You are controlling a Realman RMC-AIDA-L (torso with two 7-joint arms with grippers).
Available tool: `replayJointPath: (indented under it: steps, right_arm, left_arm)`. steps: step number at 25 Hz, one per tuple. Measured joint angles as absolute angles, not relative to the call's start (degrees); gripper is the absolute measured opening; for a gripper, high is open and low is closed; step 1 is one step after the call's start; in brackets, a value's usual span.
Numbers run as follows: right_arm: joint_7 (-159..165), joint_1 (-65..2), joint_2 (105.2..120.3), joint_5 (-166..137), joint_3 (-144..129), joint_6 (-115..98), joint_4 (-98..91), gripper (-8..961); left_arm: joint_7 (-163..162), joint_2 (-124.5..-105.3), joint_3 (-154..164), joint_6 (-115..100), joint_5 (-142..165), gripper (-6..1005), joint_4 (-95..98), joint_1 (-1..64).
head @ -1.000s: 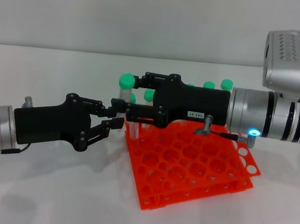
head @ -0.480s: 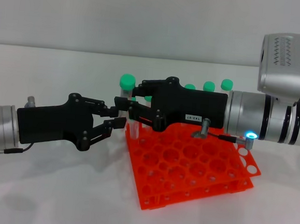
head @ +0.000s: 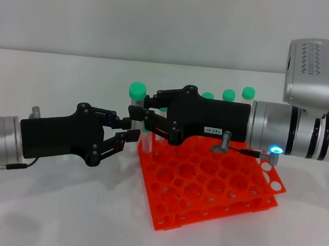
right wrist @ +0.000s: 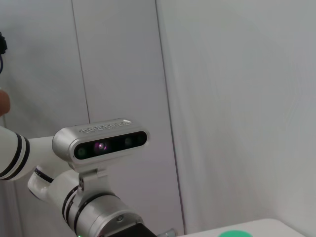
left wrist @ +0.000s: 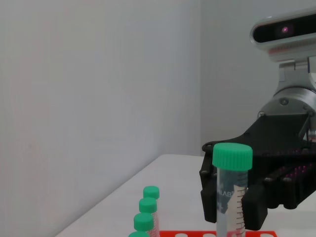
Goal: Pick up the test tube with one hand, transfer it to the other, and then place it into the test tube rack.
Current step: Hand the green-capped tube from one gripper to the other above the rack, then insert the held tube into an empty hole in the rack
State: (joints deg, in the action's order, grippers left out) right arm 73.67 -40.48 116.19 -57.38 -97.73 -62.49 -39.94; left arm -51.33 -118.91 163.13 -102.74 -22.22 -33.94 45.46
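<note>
Test tube (head: 136, 106): I am seeing it standing upright in the air above the bench (head: 61, 206), green cap on top, just off the left edge of the test tube rack (head: 205, 180). In the left wrist view the same tube (left wrist: 231, 195) is showing its clear graduated body in front of a black gripper.

Right gripper (head: 144, 118): labelled black body, blue light on the wrist. It is reaching in from the bench's right side, with its fingers (head: 155, 94) sitting around the tube just below the cap; they are looking closed on the tube.

Left gripper (head: 128, 129): boxy black body, green light on the wrist. It is coming in from the bench's left side. Its fingers (head: 120, 139) are closed, the tube's lower part lying between them.

Rack: orange-red, two plates with round holes, resting on the bench near its middle, turned at an angle.

Other green-capped tubes (head: 229, 95): I am counting several standing along the rack's far side, partly hidden behind the right gripper; the left wrist view is showing a row of them (left wrist: 147, 212).
</note>
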Motion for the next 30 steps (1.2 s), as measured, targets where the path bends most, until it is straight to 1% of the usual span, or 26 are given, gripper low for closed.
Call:
replayJointPath:
  steps: [7, 12, 15, 26, 30]
  right_arm:
    - [73.61, -39.69, 116.0, -57.45, -97.19, -62.55, -40.06, 211]
    - [73.18, -39.03, 115.87, -57.48, -96.43, -62.6, -40.12, 210]
    - [72.73, -38.8, 115.85, -57.49, -96.05, -62.61, -40.17, 210]
    - [70.81, -38.14, 115.84, -57.49, -92.5, -61.96, -39.46, 206]
    - [70.51, -37.49, 115.84, -57.47, -92.14, -59.68, -39.35, 207]
  left_arm:
    - [-51.69, -118.87, 163.08, -103.8, -23.39, 200, -34.47, 43.94]
    - [-54.08, -118.67, 163.02, -107.51, -25.08, 419, -36.93, 41.83]
    - [-55.48, -118.78, 163.02, -109.78, -27.94, 631, -38.88, 39.48]
    - [-56.12, -118.97, 163.01, -108.97, -48.54, 859, -38.55, 24.36]
    - [-55.52, -119.04, 162.96, -105.22, -52.8, 877, -34.83, 21.25]
